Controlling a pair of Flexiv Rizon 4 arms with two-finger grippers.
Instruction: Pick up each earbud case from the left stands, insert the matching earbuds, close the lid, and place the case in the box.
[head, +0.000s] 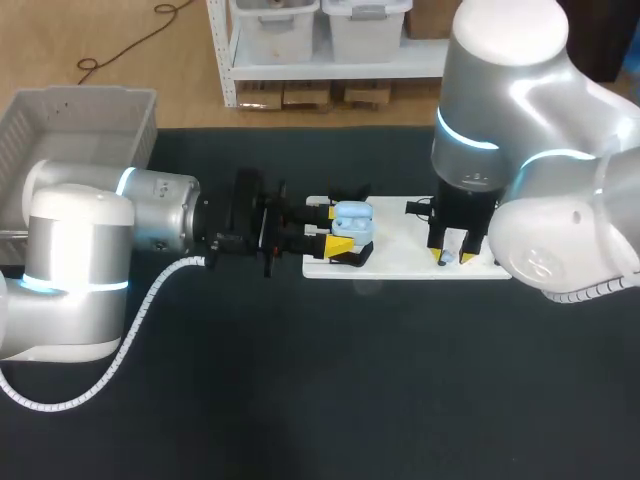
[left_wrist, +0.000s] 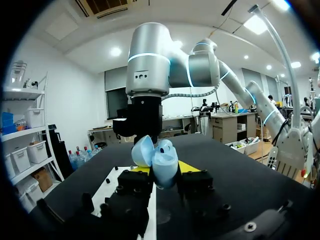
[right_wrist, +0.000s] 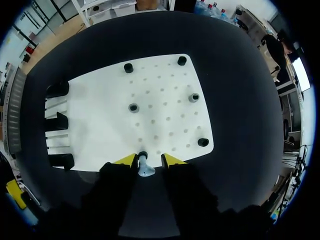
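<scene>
1. Yellow-tipped left gripper (head: 335, 228) is clamping the pale blue earbud case (head: 353, 222), lid open, over the white board's (head: 400, 262) left end.
2. Right gripper (right_wrist: 149, 159) is straddling an earbud (right_wrist: 145, 170) at the board's near right edge, fingers apart, not visibly pinching.
3. Insertion, lid closing and boxing are waiting, I judge; the box (head: 80, 110) is sitting far left.

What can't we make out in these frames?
1. Earbud case contents: unclear at this angle in left wrist view, too small in head view.
2. Box floor: head view, partly hidden by left arm, cut by edge.
3. Earbud: head view, mostly hidden by right gripper.
</scene>
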